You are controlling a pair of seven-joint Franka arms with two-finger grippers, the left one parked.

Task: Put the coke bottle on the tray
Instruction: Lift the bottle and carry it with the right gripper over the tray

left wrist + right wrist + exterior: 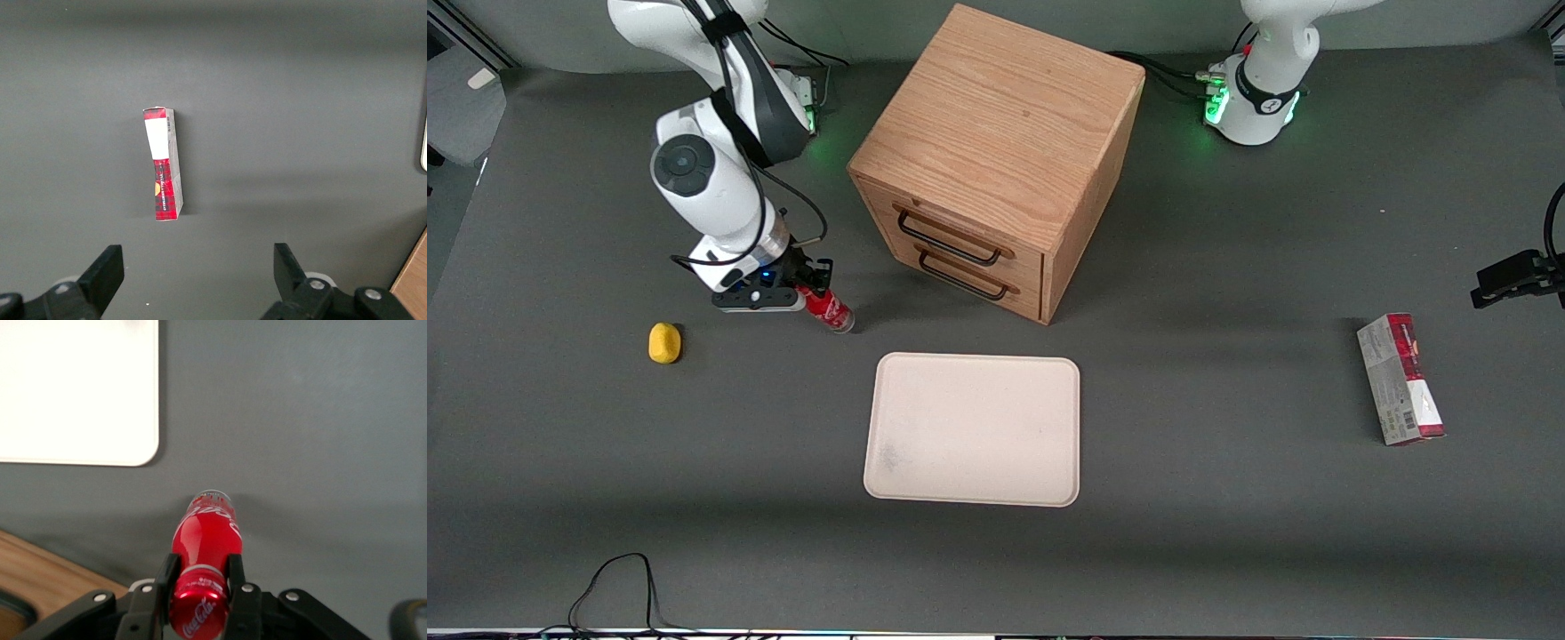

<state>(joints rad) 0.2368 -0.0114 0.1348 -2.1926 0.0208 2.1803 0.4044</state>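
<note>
The coke bottle [830, 309] is small and red with a red cap and white lettering. My gripper [807, 289] is shut on its neck just under the cap, and the bottle hangs tilted, its clear base pointing toward the tray. In the right wrist view the two fingers [166, 577] press the bottle [207, 533] from both sides at the neck. The cream tray [974, 429] lies flat, nearer the front camera than the bottle and toward the parked arm's end from it. Its rounded corner [127, 447] shows in the right wrist view.
A wooden drawer cabinet [996, 151] with two drawers stands close beside the gripper, farther from the camera than the tray. A small yellow lump [664, 343] lies toward the working arm's end. A red-and-grey carton [1400, 379] lies toward the parked arm's end, also in the left wrist view [163, 167].
</note>
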